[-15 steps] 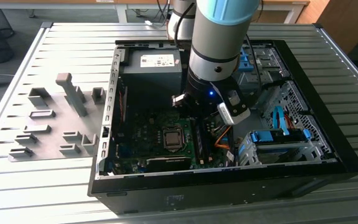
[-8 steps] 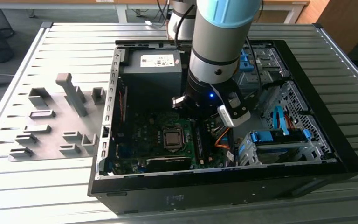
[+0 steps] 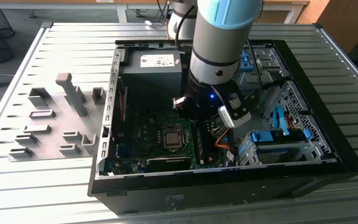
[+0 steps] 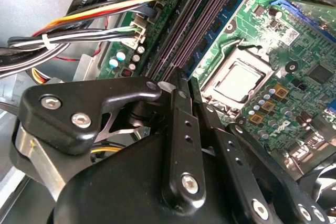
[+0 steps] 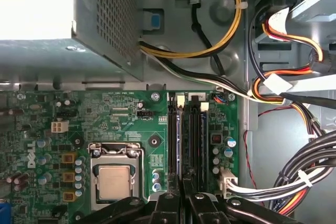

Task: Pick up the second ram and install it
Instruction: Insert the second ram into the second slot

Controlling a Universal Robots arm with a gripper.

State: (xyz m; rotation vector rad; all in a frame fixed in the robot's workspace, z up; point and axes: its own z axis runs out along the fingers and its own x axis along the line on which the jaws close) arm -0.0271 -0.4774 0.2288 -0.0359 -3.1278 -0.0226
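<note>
The claw [image 5: 184, 195] hangs low inside the open computer case [image 3: 328, 154] on the counter [image 3: 54, 186], fingers pressed together over the motherboard's memory slots [image 5: 186, 135], where the second ram [image 5: 181, 140] stands seated beside the processor socket [image 5: 113, 179]

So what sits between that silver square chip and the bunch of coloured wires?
In the first wrist view, long dark memory slots stand between the silver chip and the wires; the gripper is at them.

Sticker [image 3: 157, 60]: white, on the power supply [image 3: 151, 77], upper middle of the exterior view; its print is too fine to read.
Motherboard [image 5: 131, 124]: white logo and small component markings beside the processor socket [image 5: 114, 179] in the first wrist view.
</note>
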